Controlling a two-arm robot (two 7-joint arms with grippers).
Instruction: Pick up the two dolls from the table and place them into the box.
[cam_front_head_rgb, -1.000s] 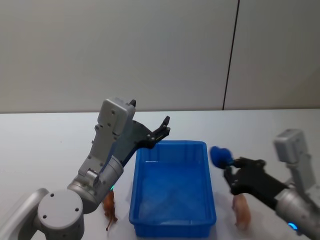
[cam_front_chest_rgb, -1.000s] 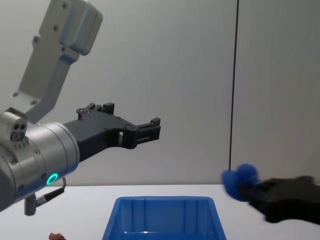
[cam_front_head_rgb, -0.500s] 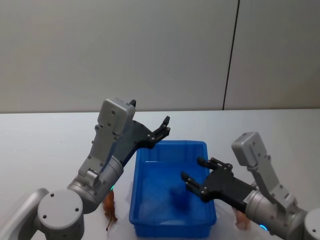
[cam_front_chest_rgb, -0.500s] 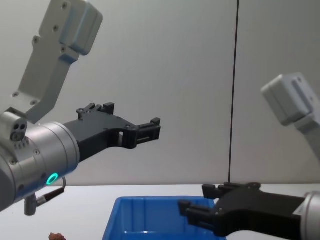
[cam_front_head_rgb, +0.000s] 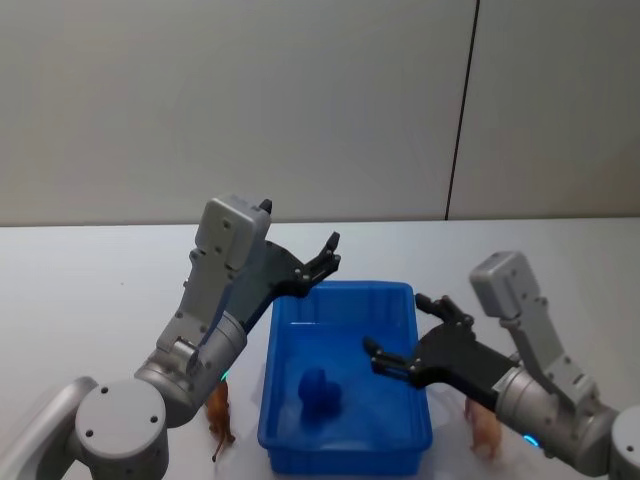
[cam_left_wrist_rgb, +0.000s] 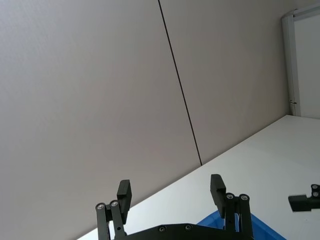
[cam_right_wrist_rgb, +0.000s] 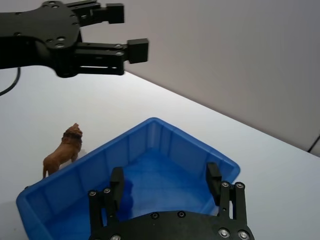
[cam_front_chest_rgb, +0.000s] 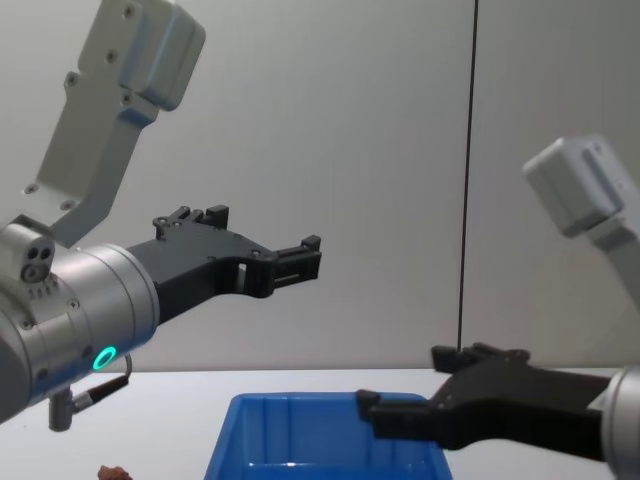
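Risk sits with the brown lion (cam_front_head_rgb: 220, 412) on the tabletop (cam_front_head_rgb: 100, 290), at nine o'clock of the box (cam_front_head_rgb: 345, 442): the left tool (cam_front_head_rgb: 330, 252), spread above its eleven o'clock corner, could topple it descending. The right tool (cam_front_head_rgb: 395, 323), spread, hovers over the box; a blue doll (cam_front_head_rgb: 320, 390) lies inside.

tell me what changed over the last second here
The right gripper swung left from beside the box to above it, opened and let go of the blue doll, which now lies inside. The left gripper stayed raised and open over the box's far left corner. The brown lion doll and pinkish doll stayed on the table.
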